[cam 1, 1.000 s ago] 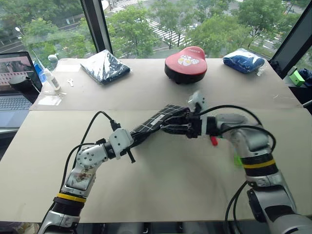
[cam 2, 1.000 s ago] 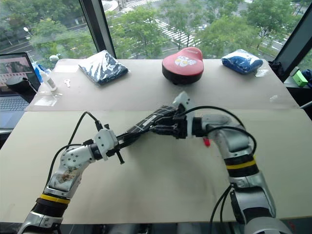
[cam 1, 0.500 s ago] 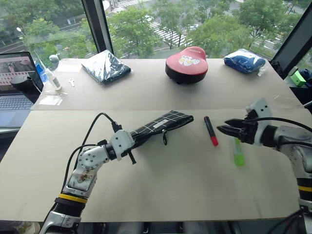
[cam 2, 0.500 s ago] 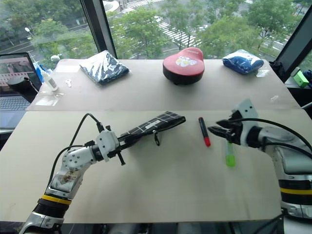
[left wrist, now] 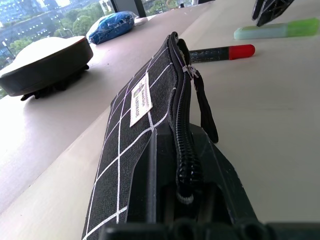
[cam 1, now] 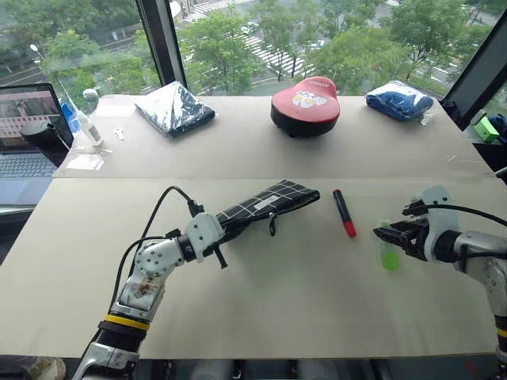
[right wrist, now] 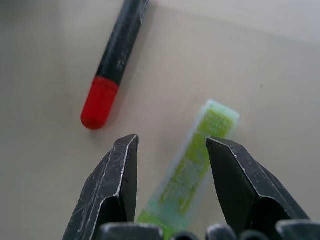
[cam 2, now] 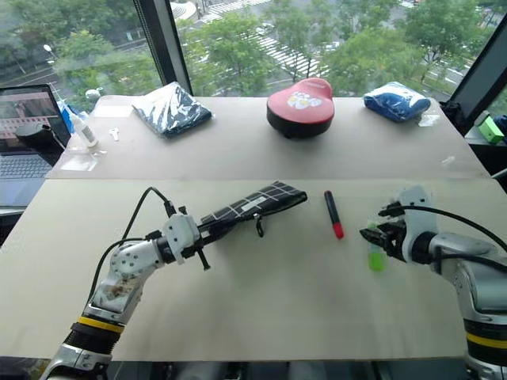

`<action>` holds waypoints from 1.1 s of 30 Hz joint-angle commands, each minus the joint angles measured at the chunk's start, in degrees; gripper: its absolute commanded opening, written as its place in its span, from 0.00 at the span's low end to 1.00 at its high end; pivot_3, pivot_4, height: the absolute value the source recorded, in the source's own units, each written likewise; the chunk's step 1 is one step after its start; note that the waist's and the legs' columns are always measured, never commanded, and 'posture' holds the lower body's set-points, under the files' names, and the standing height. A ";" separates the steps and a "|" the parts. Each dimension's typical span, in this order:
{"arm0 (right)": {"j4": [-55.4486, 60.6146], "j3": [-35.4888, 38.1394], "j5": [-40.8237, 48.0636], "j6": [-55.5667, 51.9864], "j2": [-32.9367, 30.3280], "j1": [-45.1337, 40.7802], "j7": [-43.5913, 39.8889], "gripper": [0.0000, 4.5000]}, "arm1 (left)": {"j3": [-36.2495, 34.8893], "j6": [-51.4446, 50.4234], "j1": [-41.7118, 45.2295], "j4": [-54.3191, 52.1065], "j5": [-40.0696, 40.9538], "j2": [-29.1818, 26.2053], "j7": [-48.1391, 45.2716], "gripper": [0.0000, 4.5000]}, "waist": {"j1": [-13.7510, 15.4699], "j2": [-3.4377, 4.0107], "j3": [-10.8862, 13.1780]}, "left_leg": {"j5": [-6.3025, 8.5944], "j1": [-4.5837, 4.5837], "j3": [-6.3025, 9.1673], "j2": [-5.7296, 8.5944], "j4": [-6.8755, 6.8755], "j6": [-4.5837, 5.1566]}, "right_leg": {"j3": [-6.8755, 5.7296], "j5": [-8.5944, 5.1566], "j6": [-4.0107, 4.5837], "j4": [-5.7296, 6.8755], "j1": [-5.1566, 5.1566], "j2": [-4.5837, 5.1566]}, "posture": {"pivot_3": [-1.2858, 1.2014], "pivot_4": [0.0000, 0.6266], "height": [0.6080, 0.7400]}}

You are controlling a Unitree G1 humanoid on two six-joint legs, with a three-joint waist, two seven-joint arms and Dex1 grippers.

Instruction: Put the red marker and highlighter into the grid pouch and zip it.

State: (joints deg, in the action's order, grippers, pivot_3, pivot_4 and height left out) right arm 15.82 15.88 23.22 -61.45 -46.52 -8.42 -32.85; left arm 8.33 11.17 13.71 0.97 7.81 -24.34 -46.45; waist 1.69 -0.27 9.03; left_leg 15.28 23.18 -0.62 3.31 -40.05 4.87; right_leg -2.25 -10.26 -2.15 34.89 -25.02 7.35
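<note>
Tabletop: chunky lime-green highlighter

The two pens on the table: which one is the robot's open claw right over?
The lime-green highlighter, lying between the open right gripper fingers; the red marker lies off to one side.

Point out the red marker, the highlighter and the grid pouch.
red marker (cam 1: 344,213), left eye view, mid barrel.
highlighter (right wrist: 192,168), right wrist view, label side.
grid pouch (left wrist: 140,99), left wrist view, white label.
</note>
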 commanded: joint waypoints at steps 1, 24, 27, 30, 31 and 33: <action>0.95 1.78 -0.68 0.16 0.55 0.35 2.15 0.54 | -0.28 1.31 1.06 -0.49 0.11 -0.04 -0.11 0.00 | -0.06 0.00 0.00 | 0.00 -0.01 0.00 0.00 -0.01 0.00 | 0.00 0.00 0.00 0.01 0.01 0.00 | 0.52 0.24 1.00; 0.72 -4.30 -3.03 3.46 2.37 1.36 4.21 0.22 | -0.97 0.13 0.55 -2.09 0.51 -0.39 0.24 0.00 | -0.31 -0.09 -0.04 | 0.02 -0.39 0.04 -0.05 0.01 0.03 | -0.07 -0.03 -0.04 -0.10 0.44 -0.10 | 0.52 0.24 1.00; -1.76 -2.57 -3.26 7.27 3.53 -4.83 5.30 0.22 | -1.01 0.16 0.52 -2.13 0.49 -0.33 0.38 0.00 | -0.66 -0.13 -0.02 | 0.02 -0.45 0.05 -0.07 0.01 0.03 | -0.06 -0.03 -0.04 -0.14 0.54 -0.13 | 0.52 0.24 1.00; -1.81 -0.55 -0.02 10.51 3.82 -11.80 2.09 0.22 | -1.09 0.21 0.71 -1.83 0.51 -0.34 0.35 0.00 | -1.03 -0.12 -0.01 | 0.02 -0.44 0.00 -0.06 0.02 0.03 | 0.00 -0.03 -0.04 -0.11 0.47 -0.13 | 0.52 0.24 1.00; -0.99 -0.72 0.93 12.06 3.22 -13.00 -0.06 0.22 | -1.09 0.23 0.71 -1.80 0.50 -0.36 0.34 0.00 | -1.02 -0.12 -0.01 | 0.02 -0.44 0.02 -0.07 0.06 0.02 | -0.02 -0.03 -0.04 -0.10 0.45 -0.15 | 0.52 0.24 1.00; 1.49 -2.07 2.46 14.14 0.99 -14.27 -5.15 0.22 | -1.05 0.21 0.69 -1.85 0.50 -0.38 0.30 0.00 | -1.00 -0.11 0.00 | 0.00 -0.40 0.02 -0.07 0.09 0.00 | -0.02 -0.03 -0.03 -0.08 0.37 -0.16 | 0.52 0.24 1.00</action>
State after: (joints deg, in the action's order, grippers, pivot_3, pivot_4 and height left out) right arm 13.39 12.72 23.78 -50.44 -43.62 -21.62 -33.74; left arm 8.03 11.08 13.79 0.76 7.89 -24.45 -46.51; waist 0.70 -0.38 9.03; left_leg 15.28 22.79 -0.60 3.23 -39.92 4.87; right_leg -2.28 -10.29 -2.18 34.79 -24.66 7.18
